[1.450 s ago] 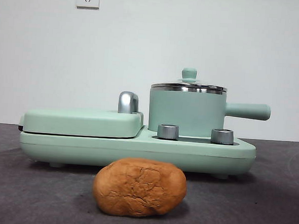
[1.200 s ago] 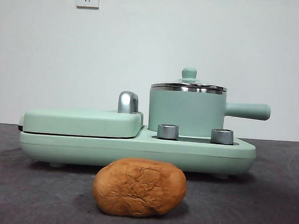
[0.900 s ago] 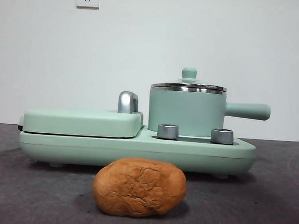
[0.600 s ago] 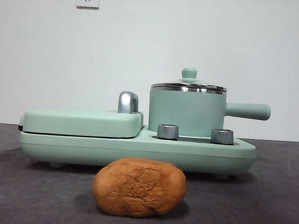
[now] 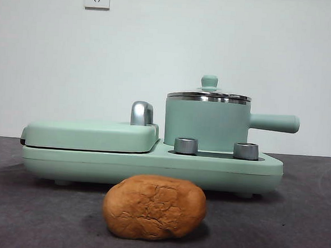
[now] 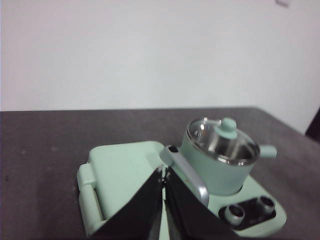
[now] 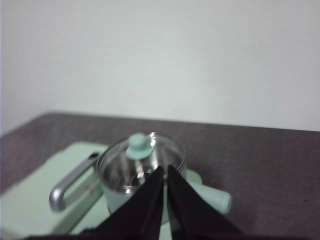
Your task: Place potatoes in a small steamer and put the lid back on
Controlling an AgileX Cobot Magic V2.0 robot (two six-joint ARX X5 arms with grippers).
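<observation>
While lid remains seated and potato untouched: no step of the task begun, several risks pending.

Left claw (image 6: 163,200) noted with jaws pressed nearly together, holding nothing, poised above the griddle plate (image 6: 120,175) with the small steamer (image 6: 220,165) just ahead and to one side. Right claw (image 7: 165,200) likewise narrowed to a slit and empty, hovering over the steamer, lid (image 7: 141,160) and its knob (image 7: 136,145) directly beyond the jaw tips. Potato (image 5: 155,207) found on the tabletop (image 5: 293,233) in front of the appliance, outside both wrist views. Judged hazards: jaws too narrow to take the knob unless opened first; small rounded knob liable to slip; glass lid liable to knock the steel rim; potato, about as wide as the pot, likely to jam or roll from a poor grip.
</observation>
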